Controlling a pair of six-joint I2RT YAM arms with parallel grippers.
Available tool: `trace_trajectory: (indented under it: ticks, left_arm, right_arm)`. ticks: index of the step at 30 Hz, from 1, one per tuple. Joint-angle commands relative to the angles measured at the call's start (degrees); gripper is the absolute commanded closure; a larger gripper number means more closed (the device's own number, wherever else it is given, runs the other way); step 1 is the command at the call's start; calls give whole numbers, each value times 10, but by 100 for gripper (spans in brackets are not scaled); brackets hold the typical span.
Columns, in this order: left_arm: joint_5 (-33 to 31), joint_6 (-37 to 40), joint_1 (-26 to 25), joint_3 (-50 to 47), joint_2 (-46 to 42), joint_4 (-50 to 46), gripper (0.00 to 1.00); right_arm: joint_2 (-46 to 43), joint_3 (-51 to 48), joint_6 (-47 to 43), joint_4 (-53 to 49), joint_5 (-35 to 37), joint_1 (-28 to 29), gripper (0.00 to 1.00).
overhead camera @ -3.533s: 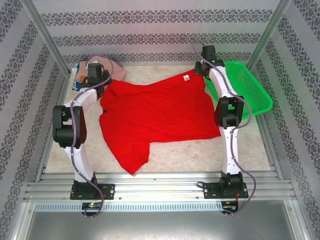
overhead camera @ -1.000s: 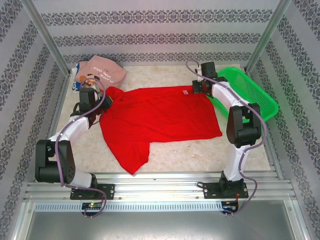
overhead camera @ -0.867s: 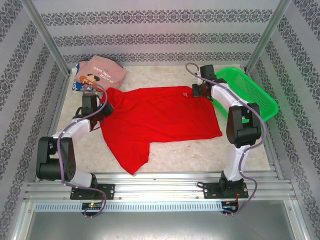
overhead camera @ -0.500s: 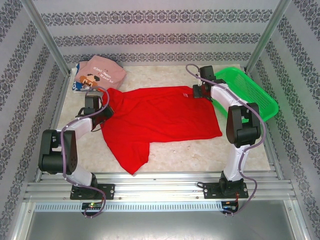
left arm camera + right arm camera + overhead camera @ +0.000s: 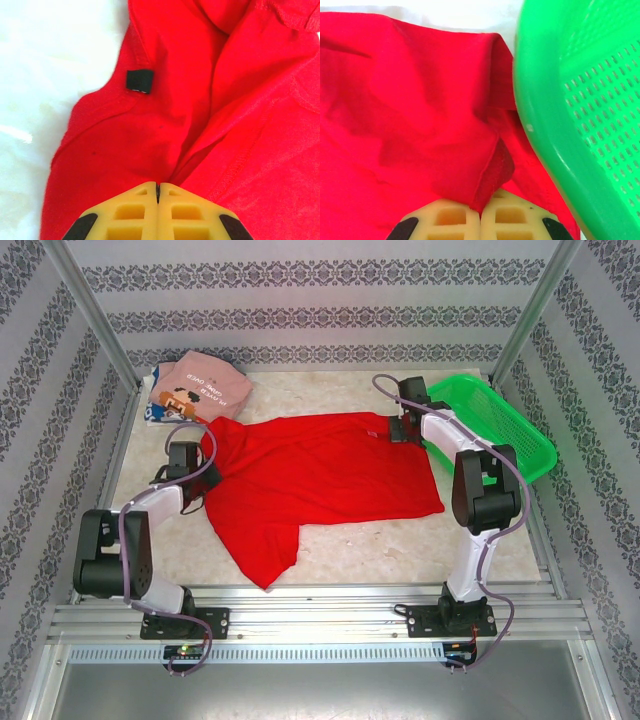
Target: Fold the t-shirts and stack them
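We had the red shirt (image 5: 320, 475) spread flat mid-frame, not yet folded. Our left claw (image 5: 157, 189) and right claw (image 5: 481, 206) each pinched its cloth. The pink shirt (image 5: 205, 388) lay folded upper left, stacked on a printed item.

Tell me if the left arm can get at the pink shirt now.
Probably not yet: the left arm has its jaws shut on the red shirt. The way to the pink shirt looks free.
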Motion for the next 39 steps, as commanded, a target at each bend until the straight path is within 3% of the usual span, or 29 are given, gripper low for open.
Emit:
trace_trajectory:
  ticks: [1,10,29,39]
  left_arm:
    - [-34,-13,4,-23,-41,-19,100]
    - [21,-40,-4,-52,-78,2,100]
    - [-36,-23,-3,-99,-118,-67,100]
    - [-59,-11,27,-82,-150,-100,100]
  right_arm:
    - [1,-21,20,-14,19,-11,100]
    - [2,-22,23,-17,3,-19,100]
    - [30,10,18,-64,51,-23,99]
    - [57,58,14,-68,42,-43,99]
